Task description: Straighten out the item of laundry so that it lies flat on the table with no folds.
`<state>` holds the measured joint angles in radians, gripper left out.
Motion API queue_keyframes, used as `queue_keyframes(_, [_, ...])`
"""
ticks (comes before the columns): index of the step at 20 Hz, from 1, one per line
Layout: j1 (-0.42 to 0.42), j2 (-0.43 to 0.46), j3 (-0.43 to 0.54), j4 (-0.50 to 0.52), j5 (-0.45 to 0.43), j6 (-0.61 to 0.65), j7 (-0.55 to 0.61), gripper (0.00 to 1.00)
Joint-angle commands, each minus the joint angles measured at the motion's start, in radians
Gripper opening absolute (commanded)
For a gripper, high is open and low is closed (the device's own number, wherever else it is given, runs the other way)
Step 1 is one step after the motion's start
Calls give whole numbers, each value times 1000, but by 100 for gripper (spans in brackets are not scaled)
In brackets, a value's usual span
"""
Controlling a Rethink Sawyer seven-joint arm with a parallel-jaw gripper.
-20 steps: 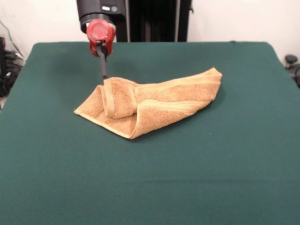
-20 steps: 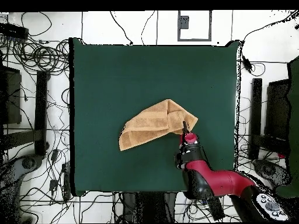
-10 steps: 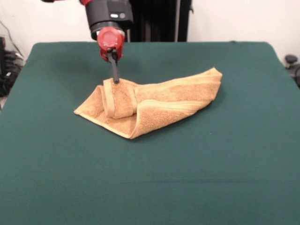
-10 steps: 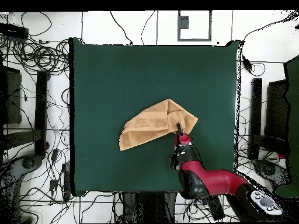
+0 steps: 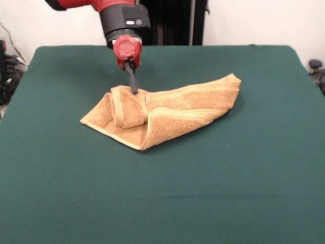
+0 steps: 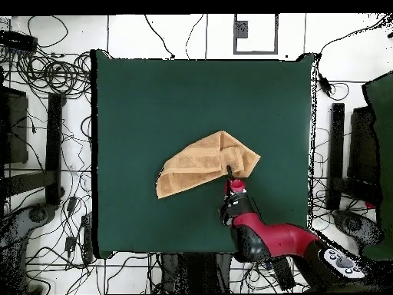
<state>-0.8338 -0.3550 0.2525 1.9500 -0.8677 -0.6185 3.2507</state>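
The gripper [image 5: 134, 90] comes down from a red, round wrist as a single thin dark blade. Whether its fingers stand apart or closed cannot be told from either view. The tip meets the far edge of the towel [image 5: 167, 114], at the top of a rolled fold, and seems to touch the cloth there, though whether it grips any of it is not clear.

Directly below and in front of the tip, in the front view, lies that rolled fold: a thick tube of tan-orange terry doubled over on itself and running toward the viewer. To the left of the tip a flat corner of the towel spreads out onto the table [image 5: 213, 193]. To the right of the tip the towel stretches away in a long tapering flap, crossed by a smoother, paler band, and ends in a raised point well off from the gripper. The towel is bunched and layered, not flat.

From overhead the gripper [image 6: 229, 170] touches the towel [image 6: 201, 163] near its pointed end, on the edge facing the robot's base, and the rest of the cloth runs away from the tip as a slanted wedge. The towel sits close to the middle of the table [image 6: 146, 100], with dark green cloth bare on every side. Behind the gripper the red and black arm [image 6: 265, 234] leads back off the table's edge.
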Motion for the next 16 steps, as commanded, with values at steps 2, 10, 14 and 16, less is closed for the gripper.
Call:
queue_keyframes(2, [19, 16, 124, -2, -46, 161, 62, 100])
queue_keyframes(10, [1, 5, 156, 5, -74, 228, 52, 0])
queue_keyframes(14, [-9, 3, 170, 7, -83, 255, 44, 0])
queue_keyframes(16, [-8, 2, 167, 6, -81, 256, 39, 0])
